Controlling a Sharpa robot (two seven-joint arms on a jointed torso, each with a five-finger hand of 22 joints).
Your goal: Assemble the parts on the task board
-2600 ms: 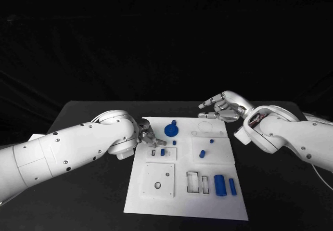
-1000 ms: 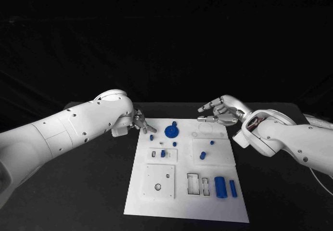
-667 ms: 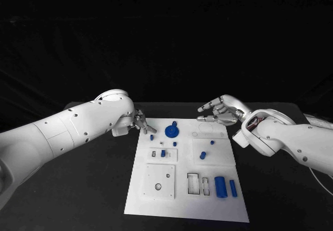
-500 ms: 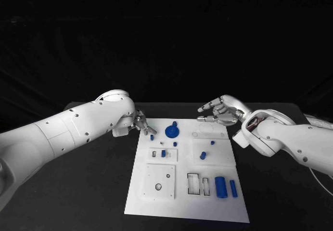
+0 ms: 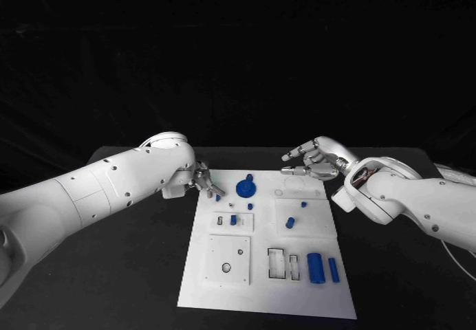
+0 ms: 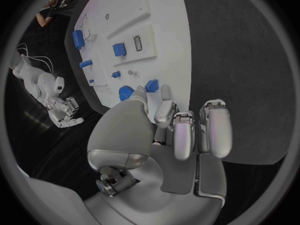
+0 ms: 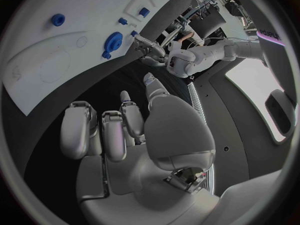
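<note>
where left hand [image 5: 206,182] hovers, peg [image 5: 217,197] just beside

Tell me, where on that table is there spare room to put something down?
Bare black table lies either side of the task board, toward its near end. The board's near edge is bare too. It is crowded at the far end, around the left hand, right hand and blue gear.

One task board [image 5: 298,289], about nine blue parts [image 5: 314,265] (some tiny), two hands [image 5: 206,181].
</note>
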